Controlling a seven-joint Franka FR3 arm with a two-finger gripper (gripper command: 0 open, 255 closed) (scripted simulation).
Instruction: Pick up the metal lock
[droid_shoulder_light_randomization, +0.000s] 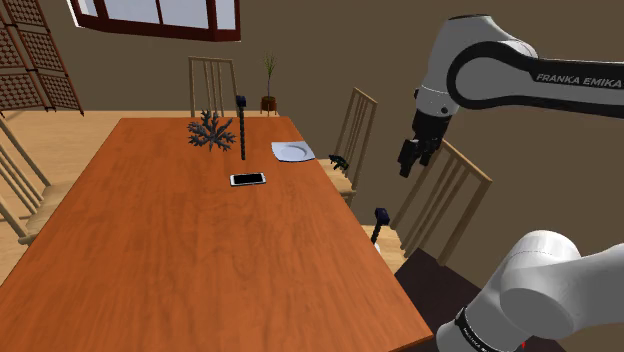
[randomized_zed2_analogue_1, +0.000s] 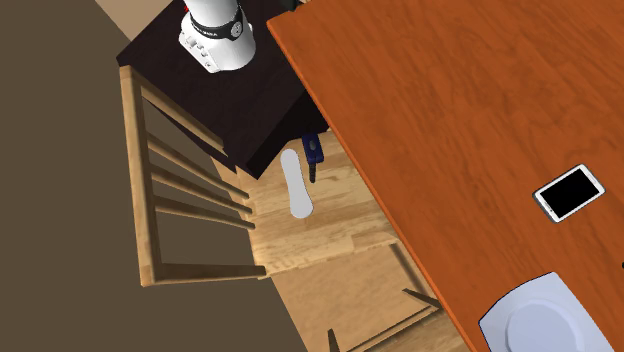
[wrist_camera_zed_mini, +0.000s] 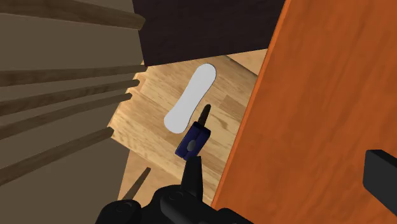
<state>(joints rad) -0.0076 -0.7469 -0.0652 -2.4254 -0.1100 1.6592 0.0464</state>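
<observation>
One step is in hand, as judged: the approach. The gripper (droid_shoulder_light_randomization: 408, 160) hangs in the air above the chair seat (droid_shoulder_light_randomization: 392, 247), its fingers spread wide with nothing between them. The lock (droid_shoulder_light_randomization: 379, 222), a dark blue body with a black shank, rests on that seat, at about 7 o'clock from the gripper in the shoulder view and well apart from it. In the second exterior view the lock (randomized_zed2_analogue_1: 314, 152) lies just beside the edge of the table (randomized_zed2_analogue_1: 450, 90), with a white elongated object (randomized_zed2_analogue_1: 295, 183) close by at its 7 o'clock. In the wrist view the lock (wrist_camera_zed_mini: 194, 137) lines up with one finger rather than with the gap, and the other finger (wrist_camera_zed_mini: 382, 175) stands over the table. The next move calls for shifting the hand away from the table until the lock is centred between the fingers, then descending; otherwise the table-side finger would likely strike the table edge. Close only once both fingers flank the blue body.
</observation>
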